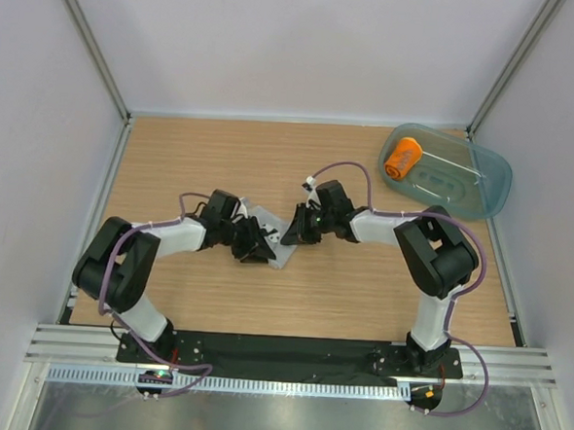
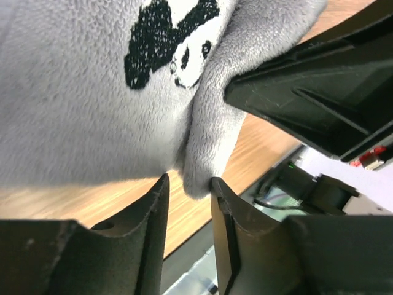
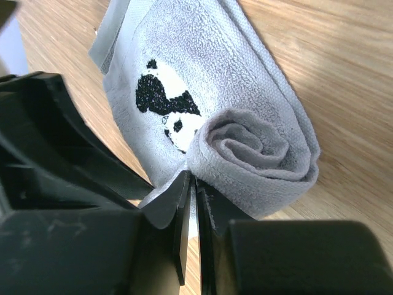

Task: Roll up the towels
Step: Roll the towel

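Observation:
The light grey towel (image 1: 267,219), printed with a black-and-white panda, lies mid-table between both grippers. In the right wrist view the grey towel (image 3: 245,74) is partly rolled, its spiral end facing the camera. My right gripper (image 3: 193,179) is shut on a thin layer at the roll's edge. My left gripper (image 2: 189,179) stands open, a fold of the grey towel (image 2: 92,110) hanging between its fingertips without being pinched. In the overhead view the left gripper (image 1: 256,244) and right gripper (image 1: 296,230) sit close together. The orange towel (image 1: 403,157) lies rolled in the tub.
A translucent blue-green tub (image 1: 474,183) sits at the back right of the wooden table. The right arm's black gripper body (image 2: 307,92) fills the upper right of the left wrist view. White walls enclose the table on three sides.

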Tool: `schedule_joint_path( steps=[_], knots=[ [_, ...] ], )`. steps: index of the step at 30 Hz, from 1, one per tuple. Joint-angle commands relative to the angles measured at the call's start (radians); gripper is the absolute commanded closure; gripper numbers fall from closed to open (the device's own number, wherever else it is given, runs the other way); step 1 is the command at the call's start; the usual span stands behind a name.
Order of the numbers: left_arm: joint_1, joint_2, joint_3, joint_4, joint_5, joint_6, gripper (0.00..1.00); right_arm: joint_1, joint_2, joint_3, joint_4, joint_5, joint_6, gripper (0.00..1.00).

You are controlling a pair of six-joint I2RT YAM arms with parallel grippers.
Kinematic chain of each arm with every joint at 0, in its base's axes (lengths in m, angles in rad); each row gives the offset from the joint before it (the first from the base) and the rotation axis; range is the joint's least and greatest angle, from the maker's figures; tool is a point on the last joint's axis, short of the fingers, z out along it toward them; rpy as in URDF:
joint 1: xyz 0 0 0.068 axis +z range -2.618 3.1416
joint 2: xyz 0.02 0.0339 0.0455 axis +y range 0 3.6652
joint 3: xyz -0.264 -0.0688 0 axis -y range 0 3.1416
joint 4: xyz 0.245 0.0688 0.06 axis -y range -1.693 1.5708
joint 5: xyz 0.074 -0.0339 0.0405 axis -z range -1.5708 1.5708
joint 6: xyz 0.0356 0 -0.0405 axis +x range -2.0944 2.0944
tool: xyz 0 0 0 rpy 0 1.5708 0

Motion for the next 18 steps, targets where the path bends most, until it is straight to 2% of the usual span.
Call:
schedule_joint_path(
  steps=[1,5,6,10,14,18],
  knots=[
    [-0.01,-0.082,0.049,-0.155,-0.108,0.11,0.65,-0.01,0.041,0.013,-0.059,0.087,-0.044,0.84],
    [-0.102,-0.166,0.133,-0.305,-0.304,0.216,0.62,-0.008,0.041,0.017,-0.074,0.087,-0.044,0.85],
    [-0.128,-0.192,0.148,-0.32,-0.406,0.239,0.61,-0.007,0.039,0.02,-0.079,0.085,-0.044,0.85],
    [-0.343,-0.226,0.217,-0.356,-0.693,0.314,0.55,0.001,0.041,0.031,-0.087,0.082,-0.049,0.85],
    [-0.465,-0.171,0.268,-0.357,-0.861,0.348,0.55,0.003,0.044,0.034,-0.087,0.079,-0.049,0.85],
    [-0.517,-0.073,0.313,-0.36,-0.951,0.353,0.54,0.003,0.045,0.036,-0.116,0.075,-0.05,0.85]
  ],
)
